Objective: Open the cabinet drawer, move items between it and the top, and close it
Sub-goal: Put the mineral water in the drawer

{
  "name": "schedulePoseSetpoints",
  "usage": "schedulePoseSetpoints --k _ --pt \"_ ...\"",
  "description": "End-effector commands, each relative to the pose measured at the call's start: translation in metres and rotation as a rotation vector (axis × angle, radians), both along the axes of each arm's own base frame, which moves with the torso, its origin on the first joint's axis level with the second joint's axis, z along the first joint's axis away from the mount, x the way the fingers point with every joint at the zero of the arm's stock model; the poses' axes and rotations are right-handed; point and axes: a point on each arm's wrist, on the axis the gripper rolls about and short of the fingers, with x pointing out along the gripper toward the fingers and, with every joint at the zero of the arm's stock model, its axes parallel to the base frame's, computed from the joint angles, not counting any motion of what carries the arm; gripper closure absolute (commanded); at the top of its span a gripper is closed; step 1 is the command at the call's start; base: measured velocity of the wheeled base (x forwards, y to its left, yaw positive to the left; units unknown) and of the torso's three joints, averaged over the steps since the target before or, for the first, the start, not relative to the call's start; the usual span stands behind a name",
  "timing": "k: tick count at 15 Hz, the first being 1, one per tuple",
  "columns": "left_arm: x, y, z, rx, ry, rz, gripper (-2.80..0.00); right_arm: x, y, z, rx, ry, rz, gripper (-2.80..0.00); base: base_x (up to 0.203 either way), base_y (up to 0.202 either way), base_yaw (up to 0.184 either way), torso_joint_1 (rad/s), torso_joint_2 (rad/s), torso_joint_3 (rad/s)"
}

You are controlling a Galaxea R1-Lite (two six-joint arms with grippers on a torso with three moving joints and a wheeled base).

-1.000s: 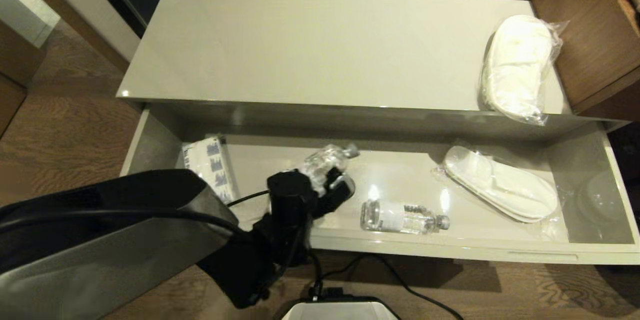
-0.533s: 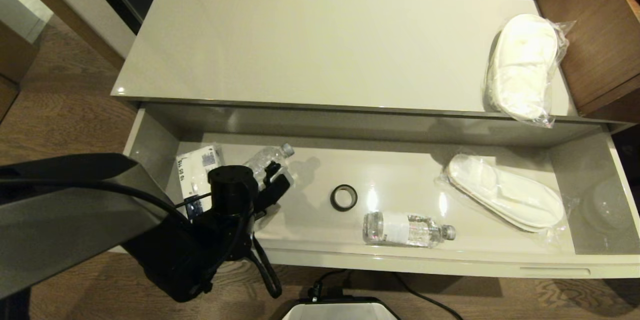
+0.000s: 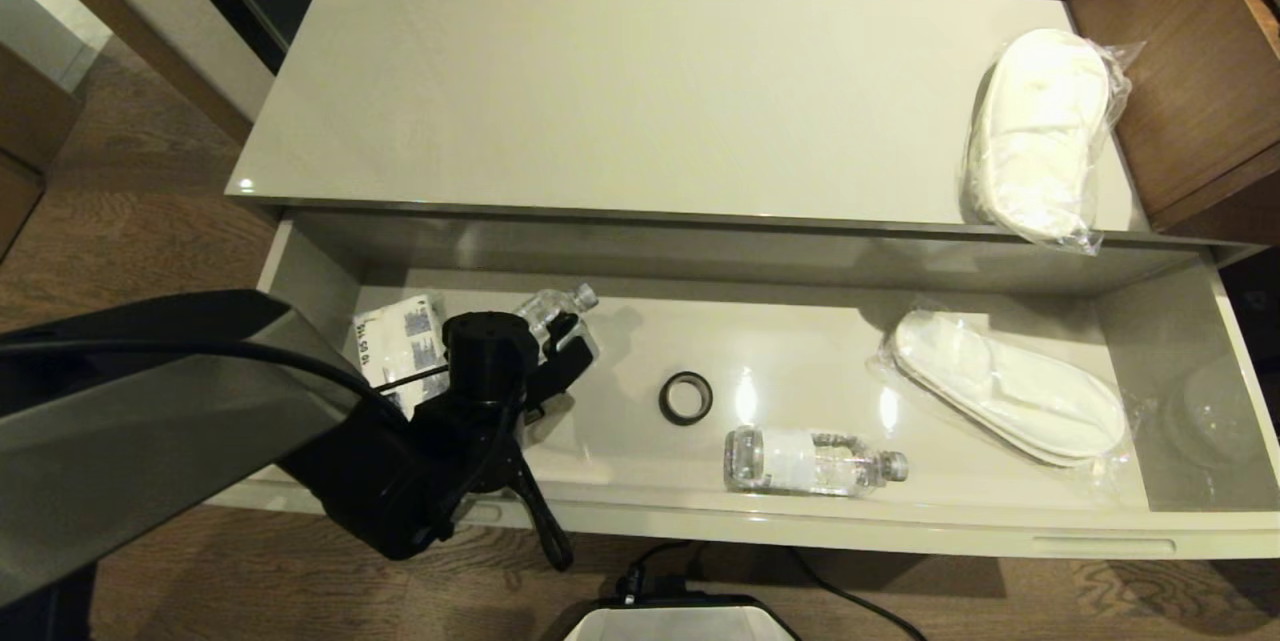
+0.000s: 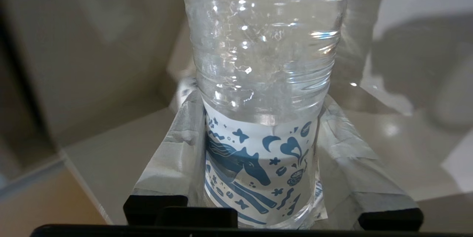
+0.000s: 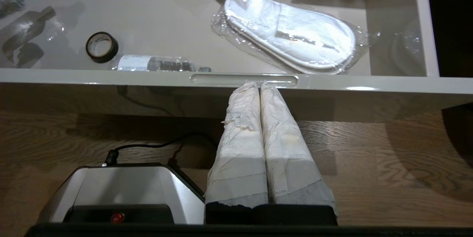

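a water bottle is gripped at its labelled waist by the left gripper, the taped fingers pressed against both sides, above the left part of the open cabinet drawer. the bottle is held just right of a tissue pack, its grey cap pointing toward the drawer's back. a black ring is seen further right on the drawer floor, then a second bottle lying on its side, then a wrapped slipper pair. another slipper pair rests at the right end of the top, beyond the drawer. the right gripper is parked with fingers pressed together, empty, low before the drawer front. the bottle is judged best lowered until the drawer floor is reached, grip kept firm on the slick plastic, before it is let go.
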Motion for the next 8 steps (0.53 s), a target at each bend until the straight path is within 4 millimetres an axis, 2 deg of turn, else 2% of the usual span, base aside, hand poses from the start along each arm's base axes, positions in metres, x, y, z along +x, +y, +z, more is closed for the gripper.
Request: schedulePoseSetpoints --k 1,4,8 --pt "0.009 -0.006 -0.004 0.049 0.025 -0.037 0.00 -0.001 0.000 -0.001 0.000 -0.013 0.000 0.00 0.000 0.000 0.000 0.000 0.00 0.000" --pt "0.017 -0.008 -0.001 0.155 0.079 -0.102 0.00 -0.001 0.000 -0.001 0.000 -0.013 0.000 0.00 0.000 0.000 0.000 0.000 0.00 0.000" --pt "0.038 -0.005 0.011 0.241 0.195 -0.191 0.00 -0.001 0.000 -0.001 0.000 -0.013 0.000 0.00 0.000 0.000 0.000 0.000 0.00 0.000"
